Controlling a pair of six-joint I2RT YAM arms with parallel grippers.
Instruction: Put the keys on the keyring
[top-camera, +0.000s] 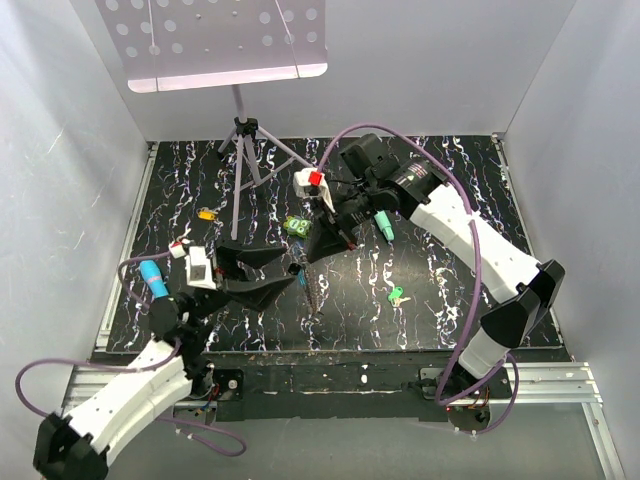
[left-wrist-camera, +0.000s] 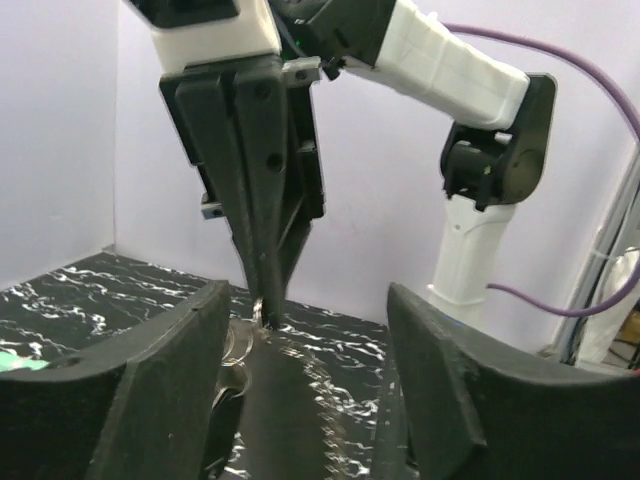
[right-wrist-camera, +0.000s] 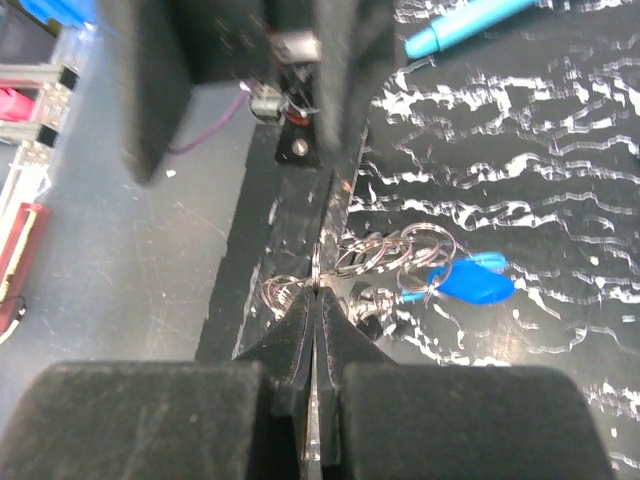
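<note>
- The yellow-orange key (top-camera: 205, 213) lies flat on the black marbled table (top-camera: 440, 330) in the upper left of the overhead view. It is well apart from both grippers and from the keyring.
- The left gripper (top-camera: 287, 266) reaches in from the lower left toward mid-frame. Its two fingers are spread apart with nothing gripped. In its own wrist view the fingers (left-wrist-camera: 160, 400) fill the lower left and lower right corners, and the other arm's tips come down between them.
- A chunky bright green block (top-camera: 295, 227) sits just above centre, touched by neither gripper.
- The keyring (top-camera: 307, 290) (right-wrist-camera: 395, 255) hangs from the right gripper at mid-frame, just beyond the left gripper's tips. In the right wrist view its linked metal loops trail rightward to the blue clasp (right-wrist-camera: 470, 285), which hangs above the table.
- The right gripper (top-camera: 305, 261) (right-wrist-camera: 315, 292) slants gently down at the centre of the overhead view with its jaws pressed together. In its wrist view a thin loop at the left end of the keyring stands up from between the tips, pinched there.
- A teal stick (top-camera: 383, 225) lies right of centre, close beside the right arm's wrist.
- The light green key (top-camera: 397, 297) rests on the table lower right of centre, well apart from the keyring and touched by neither gripper.
</note>
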